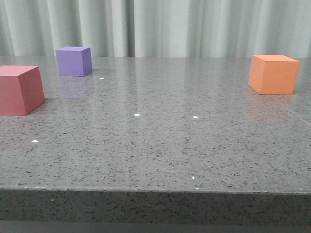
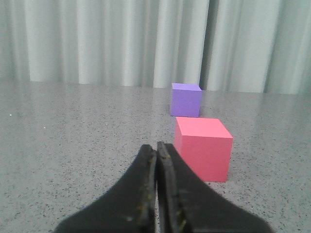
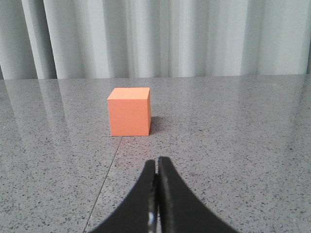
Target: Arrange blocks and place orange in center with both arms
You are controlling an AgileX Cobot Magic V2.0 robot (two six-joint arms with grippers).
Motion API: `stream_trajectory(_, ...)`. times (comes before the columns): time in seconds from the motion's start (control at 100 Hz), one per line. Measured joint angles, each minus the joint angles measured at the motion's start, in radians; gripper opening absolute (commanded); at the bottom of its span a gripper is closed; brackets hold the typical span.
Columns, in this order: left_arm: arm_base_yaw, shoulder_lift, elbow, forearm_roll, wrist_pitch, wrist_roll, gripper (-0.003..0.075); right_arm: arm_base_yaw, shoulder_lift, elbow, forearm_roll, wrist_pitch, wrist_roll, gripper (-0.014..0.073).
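Pinkish-red cube (image 1: 19,90): sits by the left edge of the tabletop (image 1: 160,145), nothing touching it; my left wrist view has it just ahead and a little to one side of my fingertips.

Purple cube (image 1: 74,61): beyond the pink one, toward the far left corner, apart from it with bare stone between them.

Orange cube (image 1: 273,74): near the right edge, toward the far side, well away from the other two and from the middle of the table. It stands flat and alone, square-on to my right wrist camera.

Step in hand: I judge nothing is arranged yet, and the orange cube has the longest trip to the centre. To do it well I would part my right fingers wide before closing in, come at the orange cube along its flat side faces, and grip low and centred so it does not twist. The left side needs the same care, lining up on the pink cube without nudging the purple one.

Left gripper (image 2: 156,148): my two fingers are pressed together, holding nothing, low over the table and aimed toward the cubes.

Right gripper (image 3: 156,162): fingers likewise clenched on nothing, low and level, pointed nearly straight at the orange cube, which is beyond my tips.
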Motion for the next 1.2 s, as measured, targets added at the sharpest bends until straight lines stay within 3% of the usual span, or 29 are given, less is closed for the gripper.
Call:
stream_trajectory(0.48,0.000,0.000,0.000,0.000,0.000,0.000,-0.0020,0.000,0.000,-0.047,0.000,0.048,0.000,-0.0067)
stream_trajectory(0.73,0.000,0.000,0.000,0.000,0.000,0.000,-0.0020,0.000,0.101,-0.349,0.006,0.344,0.000,-0.0067)
stream_trajectory(1.02,0.000,0.000,0.000,0.000,0.000,0.000,-0.0020,0.000,0.517,-0.799,0.019,0.780,0.000,-0.0067)
stream_trajectory(1.2,0.000,0.000,0.000,0.000,0.000,0.000,-0.0020,0.000,0.729,-0.960,0.019,0.873,0.000,-0.0067)
